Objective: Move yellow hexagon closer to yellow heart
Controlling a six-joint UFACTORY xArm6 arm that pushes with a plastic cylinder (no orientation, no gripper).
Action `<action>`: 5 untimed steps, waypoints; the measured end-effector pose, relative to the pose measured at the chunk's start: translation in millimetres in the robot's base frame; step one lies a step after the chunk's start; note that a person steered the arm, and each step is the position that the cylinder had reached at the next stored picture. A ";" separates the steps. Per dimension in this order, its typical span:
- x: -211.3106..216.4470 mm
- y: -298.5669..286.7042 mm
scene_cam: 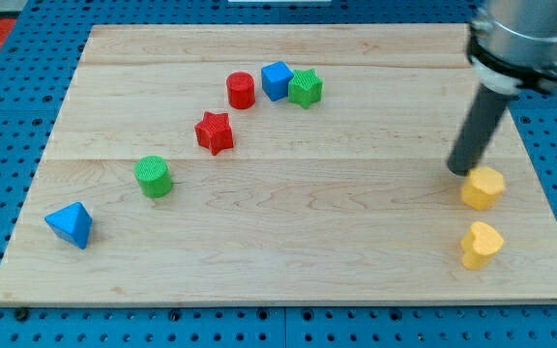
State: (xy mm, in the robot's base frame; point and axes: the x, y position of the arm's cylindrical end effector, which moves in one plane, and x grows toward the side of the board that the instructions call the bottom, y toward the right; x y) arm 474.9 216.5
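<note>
The yellow hexagon (pixel 483 187) lies near the board's right edge. The yellow heart (pixel 481 244) lies just below it, a small gap apart. My tip (pixel 460 170) rests on the board at the hexagon's upper left side, touching or almost touching it. The dark rod rises from there toward the view's top right.
A red cylinder (pixel 241 90), a blue cube (pixel 277 80) and a green star (pixel 305 88) sit near the top middle. A red star (pixel 215 132) and a green cylinder (pixel 153 176) lie further left. A blue triangle (pixel 71 224) is at the lower left. The wooden board (pixel 288 242) lies on a blue pegboard.
</note>
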 end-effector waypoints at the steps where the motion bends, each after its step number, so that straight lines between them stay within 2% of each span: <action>1: -31.8 10.1; 2: -9.9 56.7; 3: 34.7 29.7; 4: 31.7 51.5; 5: -9.5 64.8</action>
